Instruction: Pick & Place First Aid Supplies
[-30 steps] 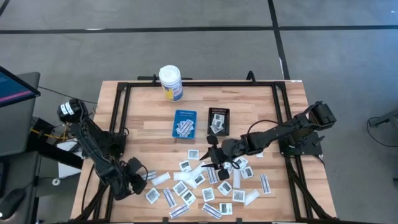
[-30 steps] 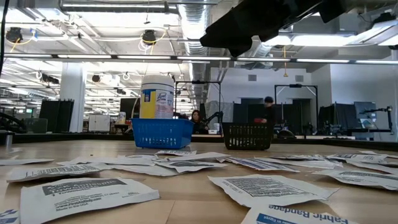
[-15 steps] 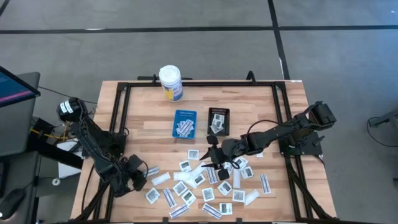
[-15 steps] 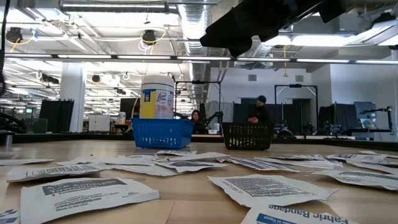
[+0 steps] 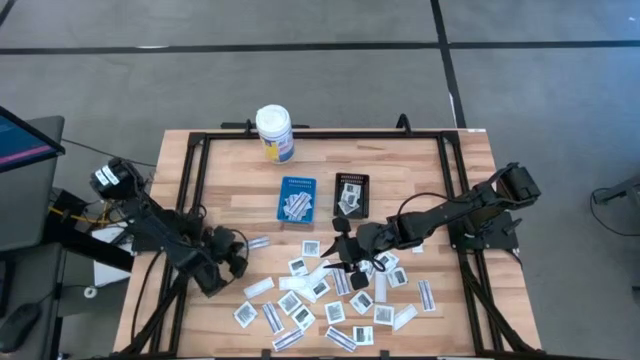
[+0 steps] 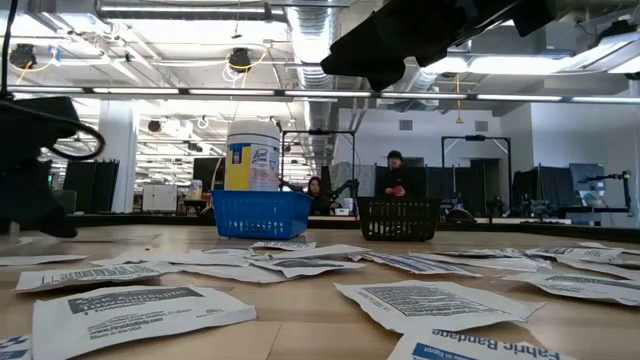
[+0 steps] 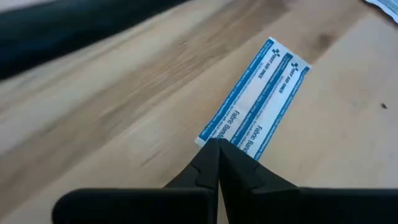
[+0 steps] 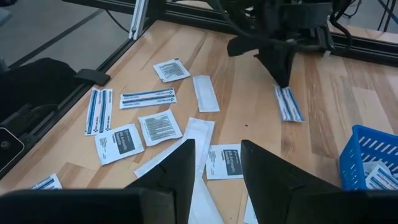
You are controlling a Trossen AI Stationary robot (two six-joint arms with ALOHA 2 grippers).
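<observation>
Several white first aid packets lie flat and scattered on the wooden table, near its front middle. One narrow strip with blue print lies flat, apart at the left. My left gripper is shut, slanting down with its tips at that strip's near end; it also shows in the right wrist view. My right gripper hovers open above the pile, nothing between its fingers. My left gripper's shut fingertips rest on one short end of the strip, slanting down from the table's left. The fingers lie along the strip. It lies flat on the wood. Whether the end is pinched or only touched, I cannot tell.
A blue tray and a black tray, each holding packets, stand at the middle. A white bottle with a yellow label stands at the far edge. A black frame rims the table. People show in the room behind.
My left gripper has swung from the near left corner toward the far edge and the table's middle, tipping and rolling as it went, and its fingers have shut. It now shows at the left of the low view. A blue-printed strip now lies at its tips.
</observation>
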